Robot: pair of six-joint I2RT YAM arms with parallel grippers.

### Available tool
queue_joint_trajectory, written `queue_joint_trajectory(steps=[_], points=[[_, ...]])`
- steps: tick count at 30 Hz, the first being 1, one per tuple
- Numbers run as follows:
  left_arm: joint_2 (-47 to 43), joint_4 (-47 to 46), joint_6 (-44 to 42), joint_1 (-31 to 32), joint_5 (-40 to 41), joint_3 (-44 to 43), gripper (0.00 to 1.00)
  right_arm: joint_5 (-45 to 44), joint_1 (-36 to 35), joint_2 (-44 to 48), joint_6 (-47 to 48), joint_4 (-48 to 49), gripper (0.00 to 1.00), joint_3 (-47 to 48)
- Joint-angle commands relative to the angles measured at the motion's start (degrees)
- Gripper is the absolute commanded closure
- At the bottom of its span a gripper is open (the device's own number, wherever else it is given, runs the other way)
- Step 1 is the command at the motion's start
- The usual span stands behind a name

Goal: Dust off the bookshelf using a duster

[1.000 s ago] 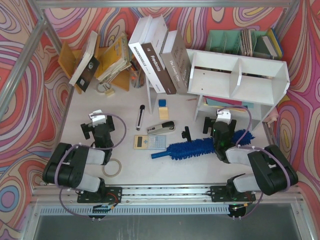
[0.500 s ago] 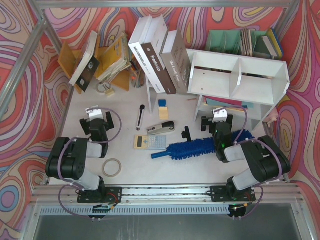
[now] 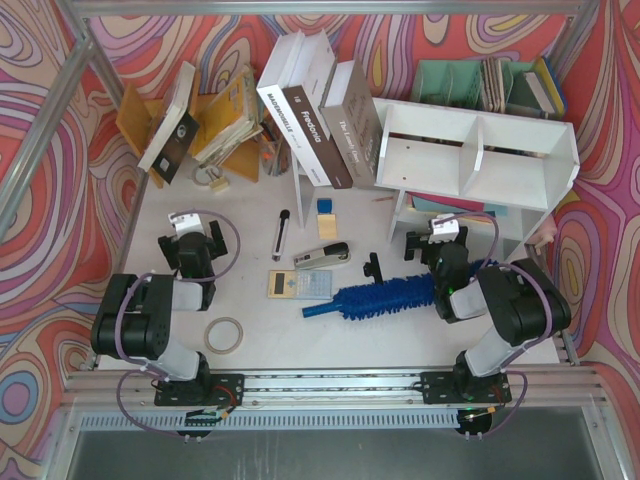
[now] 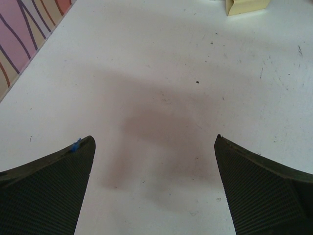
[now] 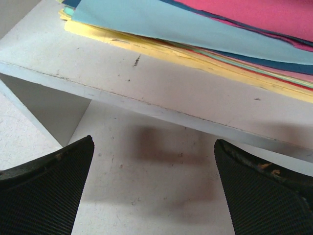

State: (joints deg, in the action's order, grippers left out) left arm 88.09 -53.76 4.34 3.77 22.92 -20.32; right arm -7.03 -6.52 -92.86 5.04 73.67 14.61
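The white bookshelf (image 3: 480, 165) stands at the back right on its legs. The blue duster (image 3: 385, 297) lies flat on the table in front of it, handle toward the left; its far end is hidden under my right arm. My right gripper (image 3: 436, 240) hangs open just beyond the duster's head, empty. In the right wrist view it (image 5: 154, 139) faces the bookshelf's bottom board (image 5: 195, 93), which carries coloured paper sheets (image 5: 195, 29). My left gripper (image 3: 190, 236) is open over bare table at the left, and in its own view (image 4: 154, 139) nothing lies between the fingers.
Large books (image 3: 315, 105) lean against the bookshelf's left side. An orange book rack (image 3: 215, 120) stands at the back left and a teal organiser (image 3: 480, 85) behind the shelf. A stapler (image 3: 322, 256), calculator (image 3: 298, 284), pen (image 3: 281, 235), black clip (image 3: 373, 267) and tape roll (image 3: 224, 334) lie mid-table.
Both arms have folded back a little, and both grippers have shifted slightly toward the far side. The jaws stayed open. The duster has not moved.
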Motion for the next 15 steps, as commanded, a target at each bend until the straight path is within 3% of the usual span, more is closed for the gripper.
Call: queue_joint_trajectory(steps=[1,4,5,15], points=[[-0.2,1.3,1.2,-0.6,-0.2,-0.6,0.02,1.3,0.9,-1.2,-0.9,4.5,0.01,-0.1],[-0.2,1.2,1.1,-0.6,-0.2,-0.6,0.02,1.0,1.3,-4.3,-0.9,7.4,0.01,0.3],[-0.2,1.1,1.2,-0.6,-0.2,-0.6,0.02,1.6,1.5,-3.4,-1.5,3.4,0.01,1.3],[-0.2,1.1,1.2,-0.6,-0.1,-0.6,0.02,1.1,1.6,-3.6,-1.4,3.7,0.01,1.5]])
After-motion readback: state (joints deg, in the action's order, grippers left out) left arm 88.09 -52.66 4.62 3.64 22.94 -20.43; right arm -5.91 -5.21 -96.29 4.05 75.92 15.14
